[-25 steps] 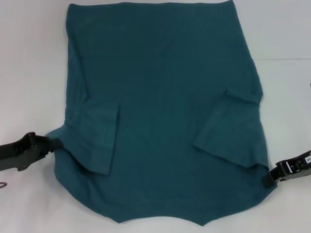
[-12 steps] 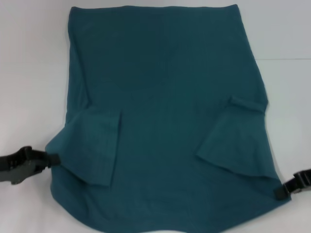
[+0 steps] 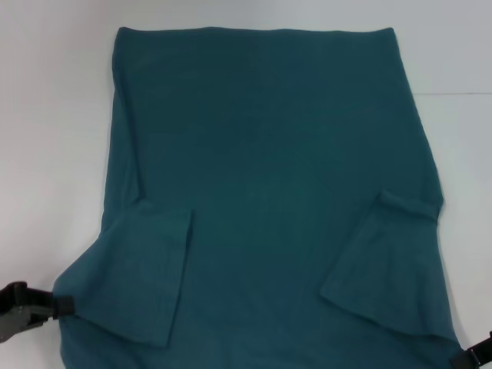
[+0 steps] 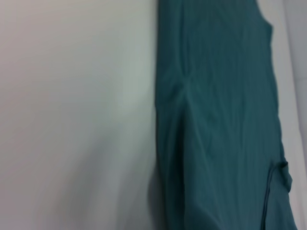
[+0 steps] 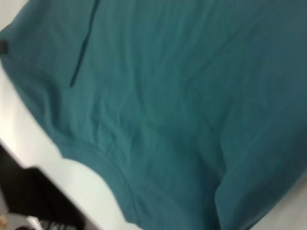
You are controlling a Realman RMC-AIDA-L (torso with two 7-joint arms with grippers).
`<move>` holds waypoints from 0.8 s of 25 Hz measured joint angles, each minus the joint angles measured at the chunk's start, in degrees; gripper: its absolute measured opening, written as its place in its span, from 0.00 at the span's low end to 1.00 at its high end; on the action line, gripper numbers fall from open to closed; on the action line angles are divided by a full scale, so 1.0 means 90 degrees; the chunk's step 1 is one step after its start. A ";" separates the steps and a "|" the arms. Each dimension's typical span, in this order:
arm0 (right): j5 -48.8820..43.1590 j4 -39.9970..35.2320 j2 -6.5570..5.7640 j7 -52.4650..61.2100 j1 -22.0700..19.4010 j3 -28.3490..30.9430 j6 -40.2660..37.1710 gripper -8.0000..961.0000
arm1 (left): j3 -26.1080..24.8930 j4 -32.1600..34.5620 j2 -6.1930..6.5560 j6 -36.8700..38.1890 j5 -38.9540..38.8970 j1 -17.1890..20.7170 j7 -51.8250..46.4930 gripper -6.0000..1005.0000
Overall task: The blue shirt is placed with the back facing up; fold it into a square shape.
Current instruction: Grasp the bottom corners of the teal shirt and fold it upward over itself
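The blue shirt [image 3: 269, 169] lies flat on the white table [image 3: 46, 115], plain side up, both sleeves folded inward over the body. My left gripper [image 3: 66, 305] sits at the shirt's near left shoulder corner, shut on the cloth edge. At the near right corner, my right gripper [image 3: 470, 356] shows only as a dark tip at the frame's edge, holding the cloth there. The shirt's collar end runs out of the head view. The left wrist view shows the shirt [image 4: 216, 120] along its side edge. In the right wrist view, the shirt [image 5: 182, 96] shows a curved collar.
White table surface surrounds the shirt on the left, right and far sides. The right wrist view shows dark robot hardware [image 5: 48, 165] close to the cloth.
Both grippers have drawn back toward me, dragging the shirt with them. The whole shirt has slid nearer, and its collar end has left the head view.
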 joint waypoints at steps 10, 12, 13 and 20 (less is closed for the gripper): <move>0.0070 -0.0012 -0.0095 0.0031 0.0105 0.1272 0.0657 0.08 | -0.0086 -0.0254 0.0049 -0.0046 -0.0081 -0.0421 -0.0104 0.04; 0.0219 -0.0003 -0.0103 0.0127 0.0168 0.1522 0.0886 0.08 | -0.0072 -0.0492 0.0079 -0.0264 -0.0099 -0.0658 -0.0225 0.04; 0.0340 -0.0003 -0.0103 0.0184 0.0189 0.1605 0.1018 0.08 | -0.0054 -0.0591 0.0089 -0.0390 -0.0101 -0.0775 -0.0291 0.04; 0.1141 -0.0002 -0.0059 0.0606 0.0371 0.1632 0.2213 0.08 | 0.0147 -0.0957 0.0202 -0.1561 -0.0049 -0.1523 -0.0922 0.04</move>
